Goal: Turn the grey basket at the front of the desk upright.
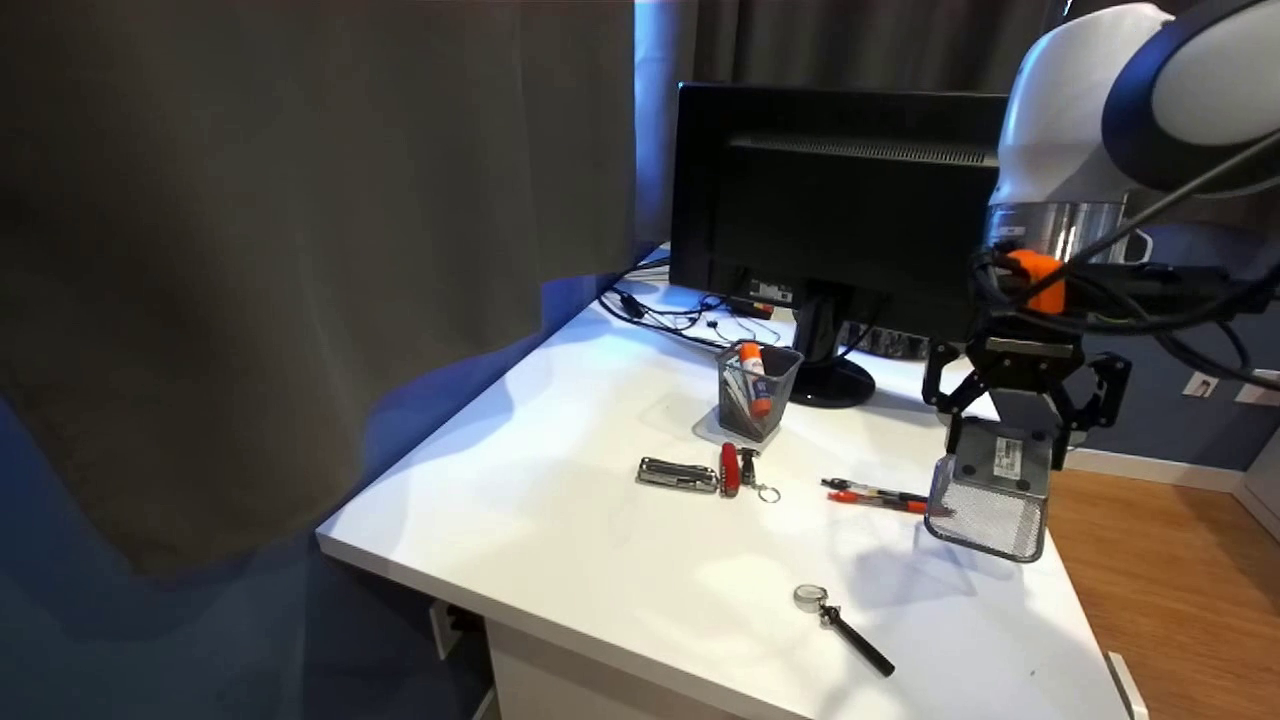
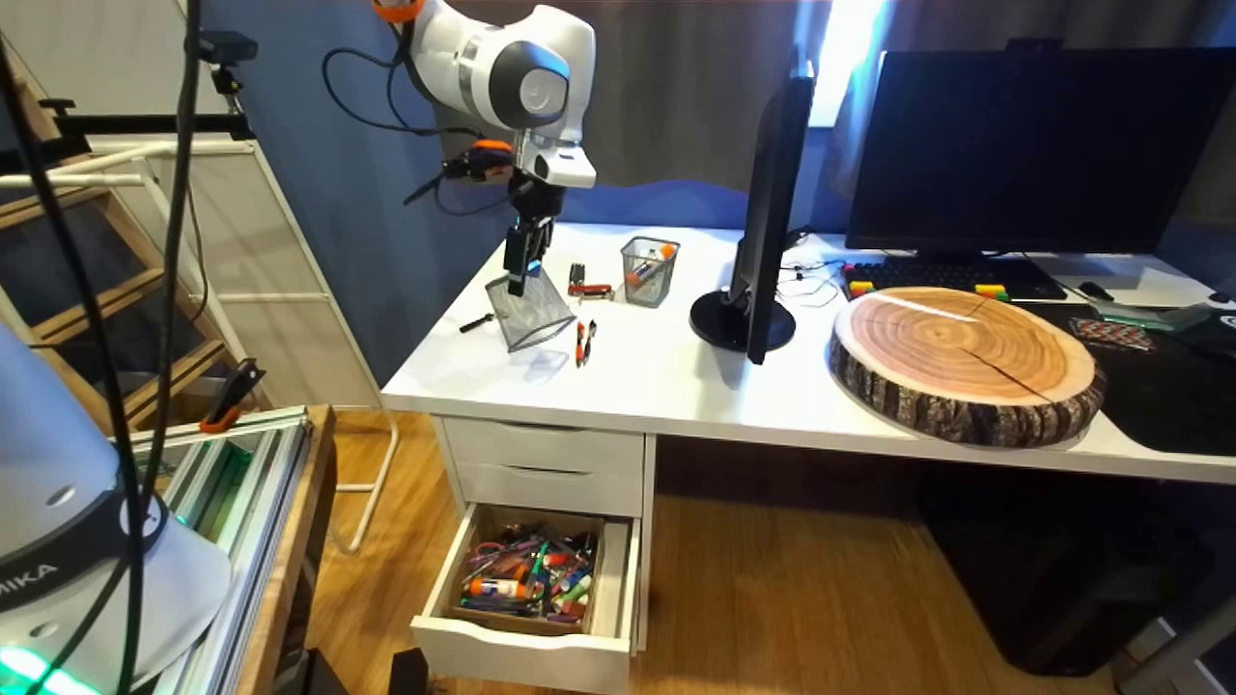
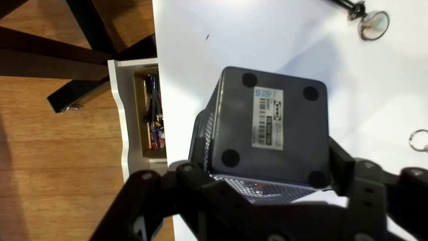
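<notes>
The grey basket (image 1: 990,517) is held tilted, base upward, over the right part of the white desk (image 1: 600,540) in an exterior view. In another exterior view, the basket (image 2: 531,317) hangs near the end of the desk (image 2: 618,396), its shadow beside it; it looks raised. In the wrist view, the basket's solid base (image 3: 234,117) with a label and round black pads faces the camera; its opening is hidden. My gripper (image 1: 1008,447) has one finger on each side of the basket near the base. The gripper also shows in the wrist view (image 3: 269,164).
An upright mesh cup (image 1: 735,405) with a glue stick stands by the monitor (image 1: 820,220). A multi-tool (image 1: 678,475), a red knife (image 1: 730,468), pens (image 1: 870,495) and a magnifier (image 1: 845,630) lie nearby. A full drawer (image 2: 531,642) is open below. A wood slab (image 2: 966,357) lies further along.
</notes>
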